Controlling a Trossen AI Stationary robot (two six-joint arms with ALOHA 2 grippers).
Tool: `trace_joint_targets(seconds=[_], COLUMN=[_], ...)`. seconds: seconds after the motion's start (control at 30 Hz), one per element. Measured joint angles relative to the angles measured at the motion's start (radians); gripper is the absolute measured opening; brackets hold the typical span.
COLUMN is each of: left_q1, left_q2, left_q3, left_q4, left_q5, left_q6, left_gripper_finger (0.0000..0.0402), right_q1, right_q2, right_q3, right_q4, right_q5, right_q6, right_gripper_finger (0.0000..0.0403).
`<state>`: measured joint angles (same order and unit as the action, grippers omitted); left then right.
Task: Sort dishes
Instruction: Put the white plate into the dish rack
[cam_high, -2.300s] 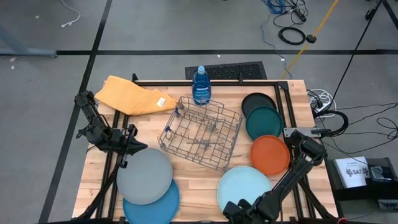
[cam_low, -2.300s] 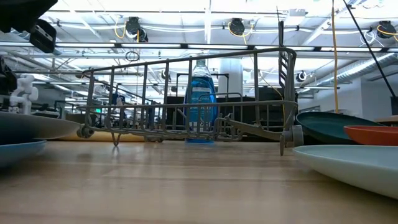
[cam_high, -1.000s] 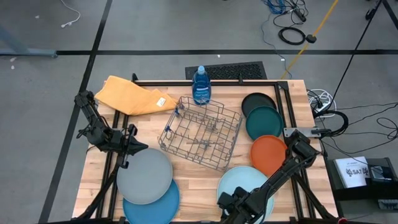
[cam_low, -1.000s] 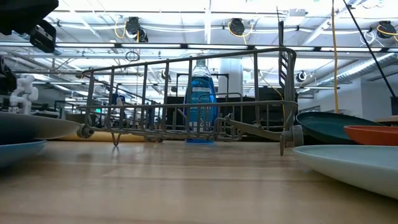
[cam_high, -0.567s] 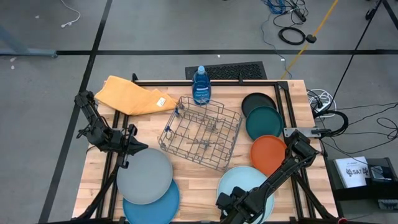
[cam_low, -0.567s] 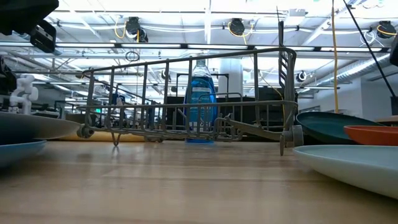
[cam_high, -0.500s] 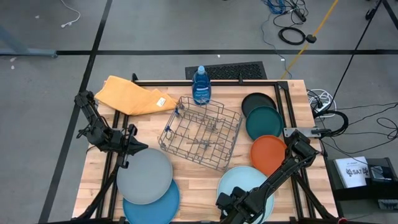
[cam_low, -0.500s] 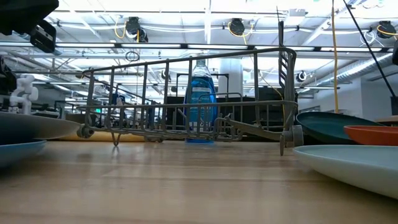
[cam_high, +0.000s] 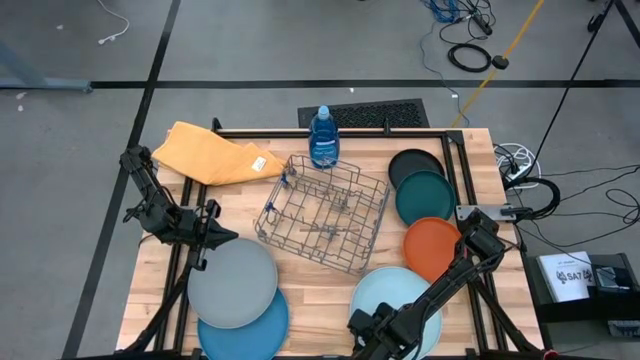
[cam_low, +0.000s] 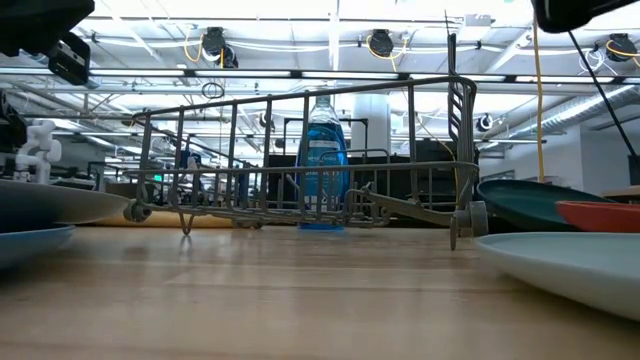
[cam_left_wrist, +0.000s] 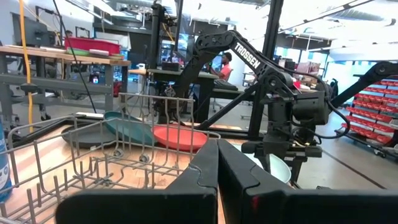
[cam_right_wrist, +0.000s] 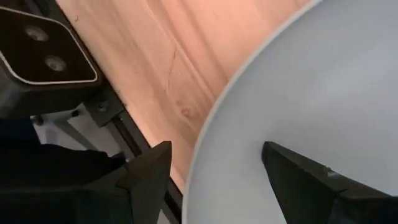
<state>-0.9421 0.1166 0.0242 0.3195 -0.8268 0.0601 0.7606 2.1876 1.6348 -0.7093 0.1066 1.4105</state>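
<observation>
At five o'clock, right gripper (cam_right_wrist: 214, 177) is hovering wide open, empty, straddling the light blue plate's (cam_high: 385, 297) rim; recommend centring before closing.

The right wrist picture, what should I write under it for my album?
Right gripper, fingers open, straddling the rim of the light blue plate near the wooden table's edge.
</observation>
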Motion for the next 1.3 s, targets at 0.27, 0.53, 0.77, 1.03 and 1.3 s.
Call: trace_joint_targets(seconds=[0.27, 0.53, 0.77, 1.03, 1.3], left_q1=[0.0, 0.0, 0.0, 0.0, 0.0], left_q2=[0.0, 0.0, 0.0, 0.0, 0.0], left_q3=[0.0, 0.0, 0.0, 0.0, 0.0], left_q4=[0.0, 0.0, 0.0, 0.0, 0.0], left_q5=[0.0, 0.0, 0.0, 0.0, 0.0], left_q6=[0.0, 0.0, 0.0, 0.0, 0.0], left_gripper_finger=[0.0, 0.0, 0.0, 0.0, 0.0], right_q1=[-0.006, -0.009, -0.009, -0.009, -0.008], right_q2=[0.0, 0.0, 0.001, 0.002, 0.004], right_q3=[0.002, 0.0, 0.0, -0.001, -0.003], right_q4=[-0.101, -0.133, -0.136, -0.135, -0.069], right_q5=[-0.001, -0.001, -0.003, -0.008, -0.01], right_q6=[0.065, 0.119, 0.163, 0.183, 0.158], right_gripper_finger=[0.0252, 0.0225, 0.0145, 0.0062, 0.0003])
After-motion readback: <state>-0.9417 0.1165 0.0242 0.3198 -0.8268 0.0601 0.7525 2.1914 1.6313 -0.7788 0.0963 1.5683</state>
